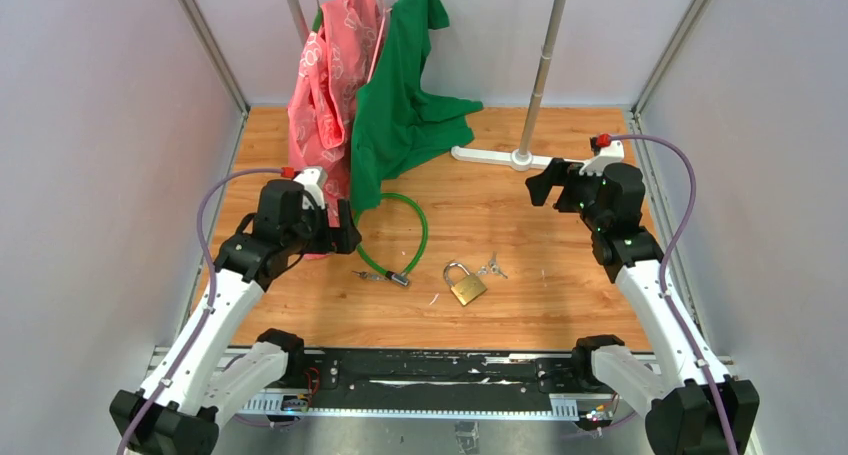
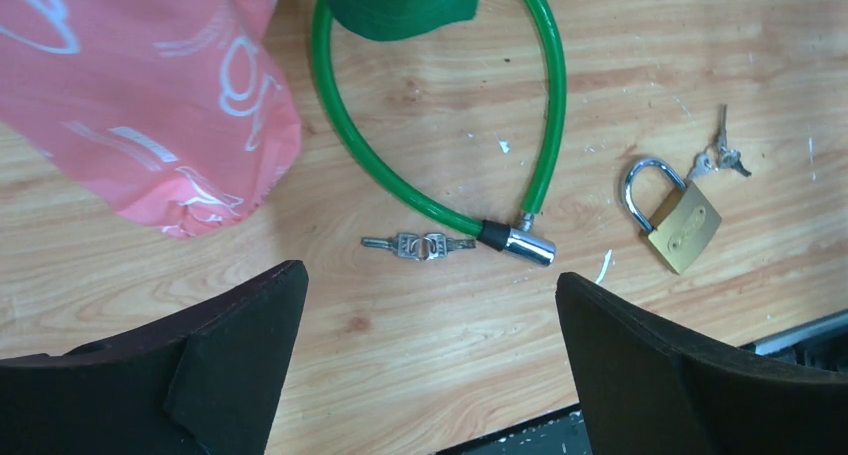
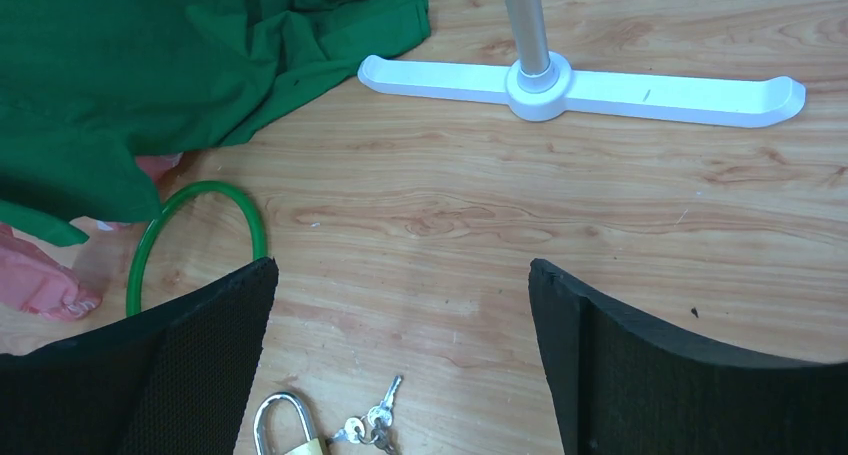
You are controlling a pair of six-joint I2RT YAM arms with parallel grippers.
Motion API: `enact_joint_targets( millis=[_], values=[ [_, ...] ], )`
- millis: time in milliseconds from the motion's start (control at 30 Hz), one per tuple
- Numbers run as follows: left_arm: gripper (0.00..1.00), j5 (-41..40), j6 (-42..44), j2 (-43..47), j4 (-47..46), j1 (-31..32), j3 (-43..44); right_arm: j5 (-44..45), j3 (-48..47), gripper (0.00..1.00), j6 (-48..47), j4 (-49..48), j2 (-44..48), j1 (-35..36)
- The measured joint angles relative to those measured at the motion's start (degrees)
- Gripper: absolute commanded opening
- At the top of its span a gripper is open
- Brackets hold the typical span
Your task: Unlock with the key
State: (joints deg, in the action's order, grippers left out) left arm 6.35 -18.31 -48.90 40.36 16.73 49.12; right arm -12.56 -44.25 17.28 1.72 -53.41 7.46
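While nothing is gripped yet, surface point(image 1: 560, 305): carries every piece; unlocking looks unstarted.
left tool point(image 2: 430, 280): jaws spread wide, empty, hanging above the surface.
right tool point(image 3: 402, 270): likewise spread wide and empty, off to the right.
green cable lock point(image 2: 548, 95): loop closed into its barrel, seemingly locked.
key point(image 2: 418, 245): flat on the surface, just beside that barrel; pickup, insertion and turning remain.

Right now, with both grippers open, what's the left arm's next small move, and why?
Probably lower the left gripper onto the key. Its jaws stand open and empty, and the key lies flat on the table just ahead of them in the left wrist view, next to the barrel end of the green cable lock.
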Motion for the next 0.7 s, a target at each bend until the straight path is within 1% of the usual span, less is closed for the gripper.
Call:
enact_joint_targets(
  millis=[233, 333, 367, 467, 600, 700],
  values=[
    [1.00, 0.0, 0.1, -1.1, 0.0, 4.7, 0.0, 0.1, 0.1, 0.99, 0.0, 4.1, -0.1, 0.0],
    [1.00, -0.2, 0.1, -1.9, 0.0, 7.3, 0.0, 0.5, 0.3, 0.99, -0.1, 5.9, -0.2, 1.5],
    [1.00, -0.1, 0.1, -2.1, 0.0, 7.8, 0.0, 1.0, 0.3, 0.99, -0.3, 6.3, -0.5, 2.6],
    [0.99, -0.3, 0.1, -2.6, 0.0, 9.5, 0.0, 3.7, -0.6, 0.98, -1.4, 8.7, -3.0, 9.4],
    [0.98, -0.3, 0.1, -3.3, -0.1, 11.6, 0.0, 7.1, -3.2, 0.92, -3.5, 12.8, -9.7, 18.5],
    [0.97, -0.3, 0.1, -4.1, -0.1, 12.0, 0.0, 7.2, -4.6, 0.90, -4.2, 15.2, -14.0, 21.5]
  ],
)
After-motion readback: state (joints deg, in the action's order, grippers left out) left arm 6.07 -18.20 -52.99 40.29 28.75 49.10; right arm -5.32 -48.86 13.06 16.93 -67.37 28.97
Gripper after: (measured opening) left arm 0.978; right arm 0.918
